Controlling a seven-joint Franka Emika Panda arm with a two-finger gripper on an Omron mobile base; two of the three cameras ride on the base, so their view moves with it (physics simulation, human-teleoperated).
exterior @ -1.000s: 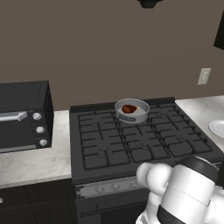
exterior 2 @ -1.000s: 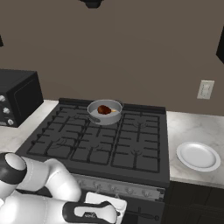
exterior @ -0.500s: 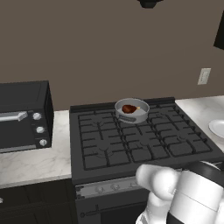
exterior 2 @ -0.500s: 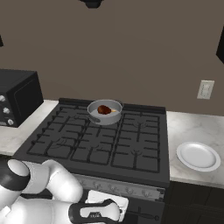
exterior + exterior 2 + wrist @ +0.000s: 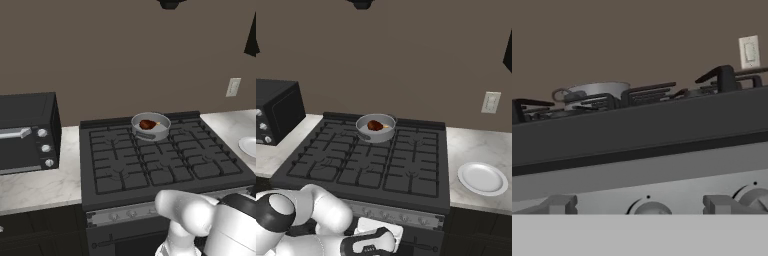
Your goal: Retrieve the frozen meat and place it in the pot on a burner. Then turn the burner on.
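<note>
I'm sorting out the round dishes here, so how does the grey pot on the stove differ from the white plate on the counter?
The pot is grey metal with raised walls and a short dark handle; the white plate is shallow and has no handle. The pot sits on a back burner of the stove, the plate on the marble counter to its right. The pot holds the frozen meat; the plate holds nothing. Both are round.

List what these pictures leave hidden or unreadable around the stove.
- Burner under the shallow grey metal pot: the pot covers it, base views.
- Reddish-brown drumstick: behind the pot wall, hand view.
- Silver stove knobs: cut off at the bottom, hand view; markings unreadable.
- White round plate: cut by the right edge, left base view.
</note>
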